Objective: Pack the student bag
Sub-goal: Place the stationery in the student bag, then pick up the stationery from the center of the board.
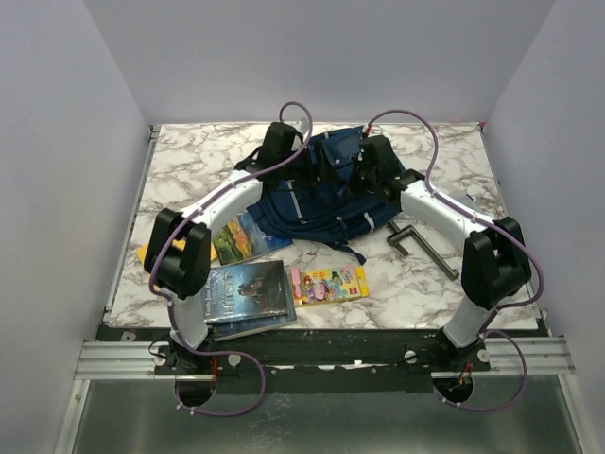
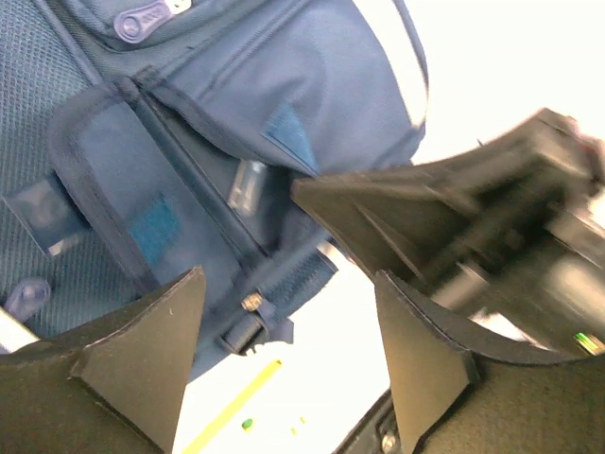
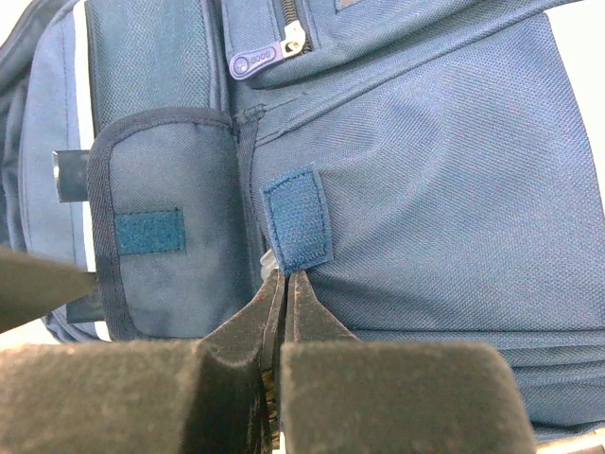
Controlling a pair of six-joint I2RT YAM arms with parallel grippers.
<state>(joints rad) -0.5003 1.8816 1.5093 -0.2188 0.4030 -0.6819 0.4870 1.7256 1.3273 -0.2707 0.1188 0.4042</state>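
Observation:
The student bag [image 1: 317,199], navy blue with grey stripes, lies at the back middle of the table. My left gripper [image 1: 281,144] hovers over its left side; in the left wrist view it [image 2: 284,355] is open and empty above the bag's edge [image 2: 217,104]. My right gripper [image 1: 375,163] is on the bag's right side. In the right wrist view it [image 3: 286,276] is shut, its tips pinching the front pocket's edge just below a blue velcro patch [image 3: 298,219]. The pocket flap [image 3: 156,227] is folded open.
Two dark-covered books [image 1: 248,291] and a colourful pencil case [image 1: 328,284] lie near the front. A picture book [image 1: 248,236] and a yellow item [image 1: 151,253] lie left of the bag. A black clamp [image 1: 421,248] lies on the right.

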